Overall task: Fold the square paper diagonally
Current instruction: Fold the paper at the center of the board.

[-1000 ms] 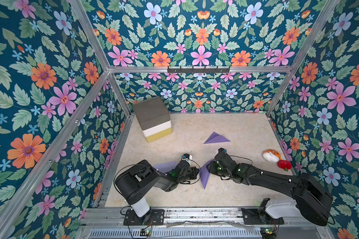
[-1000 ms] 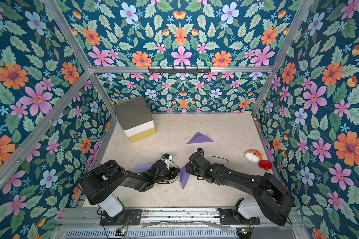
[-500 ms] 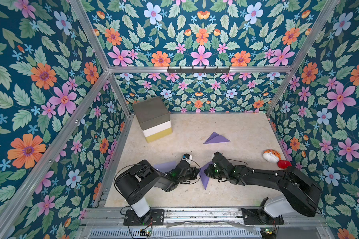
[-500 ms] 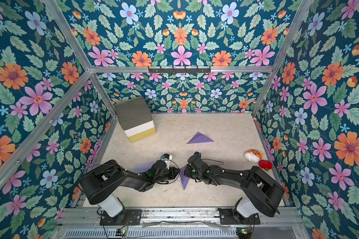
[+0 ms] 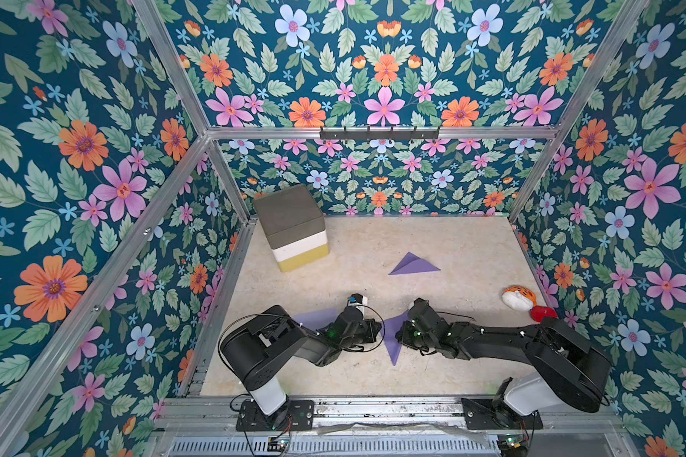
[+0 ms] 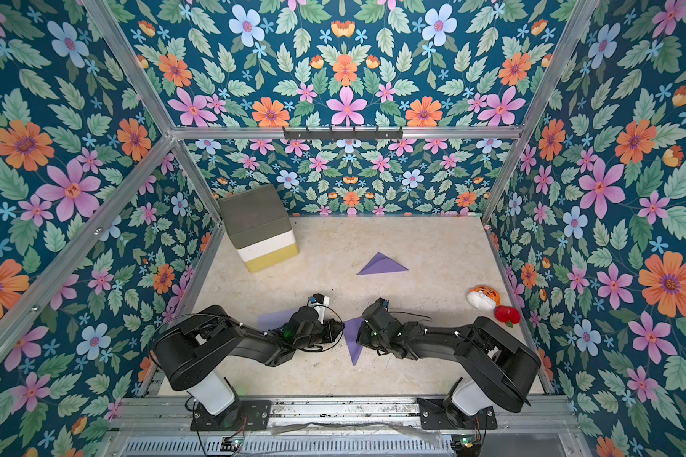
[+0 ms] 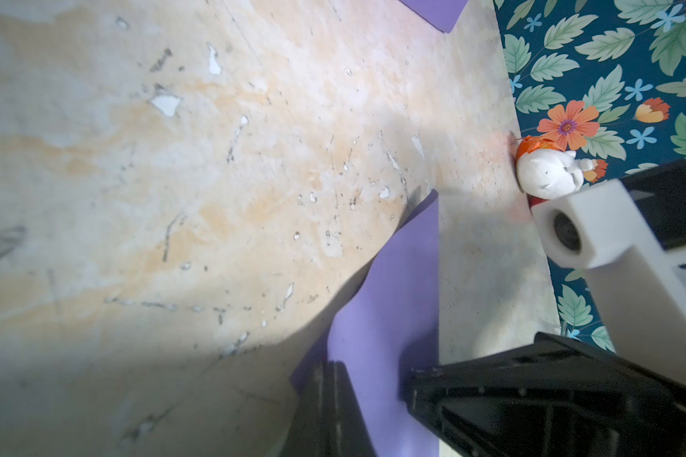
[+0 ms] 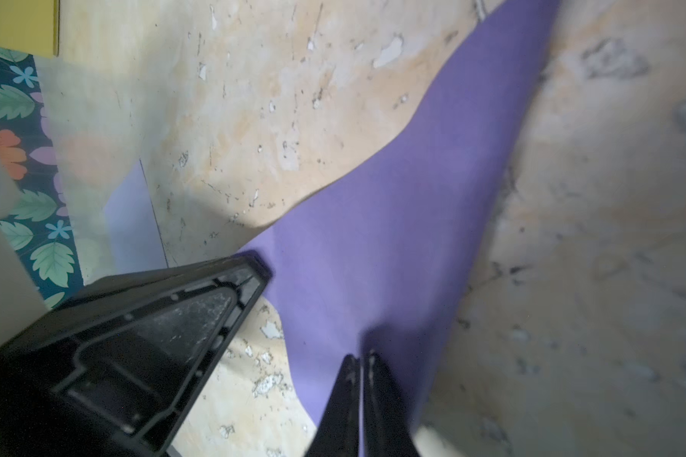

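A purple paper (image 5: pixel 392 336) stands raised off the floor between my two grippers, seen in both top views, its point reaching toward the front. My left gripper (image 5: pixel 378 329) comes at it from the left, shut on the paper's edge. In the left wrist view its closed fingers (image 7: pixel 330 380) meet the paper (image 7: pixel 385 296). My right gripper (image 5: pixel 401 334) comes from the right, shut, its tips (image 8: pixel 360 358) pinching the curved sheet (image 8: pixel 393 198). The left gripper's black body (image 8: pixel 155 336) touches the paper's other edge.
A folded purple triangle (image 5: pixel 412 265) lies mid-floor. Another flat purple sheet (image 5: pixel 315 316) lies partly under the left arm. A grey, white and yellow block stack (image 5: pixel 294 227) stands at the back left. A plush tiger (image 5: pixel 517 296) and a red toy (image 5: pixel 543 312) sit by the right wall.
My right gripper was already at the paper and has moved toward the front. The left arm has stayed put, still shut.
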